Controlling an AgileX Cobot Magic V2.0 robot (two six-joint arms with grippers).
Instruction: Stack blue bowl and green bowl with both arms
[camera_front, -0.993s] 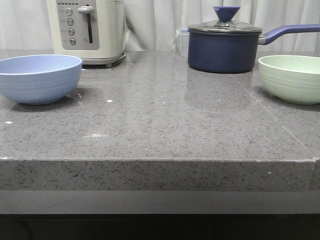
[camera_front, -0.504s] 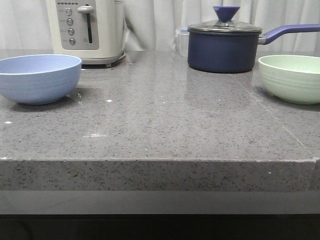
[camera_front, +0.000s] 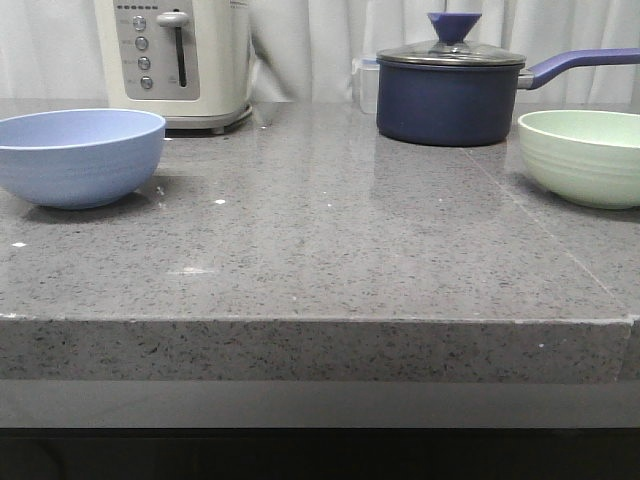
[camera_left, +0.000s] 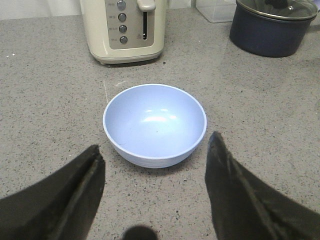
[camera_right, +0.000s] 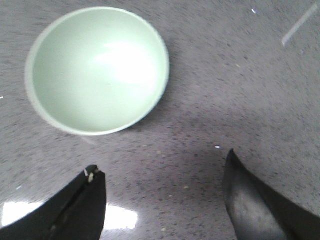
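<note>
The blue bowl (camera_front: 80, 156) stands upright and empty at the left of the grey stone counter; the left wrist view shows the same blue bowl (camera_left: 155, 124) from above. My left gripper (camera_left: 155, 142) hangs open above the counter just short of it, touching nothing. The green bowl (camera_front: 583, 155) stands upright at the right edge of the front view. In the right wrist view the green bowl (camera_right: 97, 70) lies ahead and off to one side of my open right gripper (camera_right: 162, 162), whose fingers are apart over bare counter. Neither arm shows in the front view.
A cream toaster (camera_front: 175, 60) stands at the back left. A dark navy lidded saucepan (camera_front: 450, 90) with a long handle sits at the back right, with a clear plastic box (camera_front: 363, 85) beside it. The counter's front edge (camera_front: 320, 320) runs across the front view.
Almost nothing differs in the front view; the picture shifts a pixel or two and both bowls stay put.
</note>
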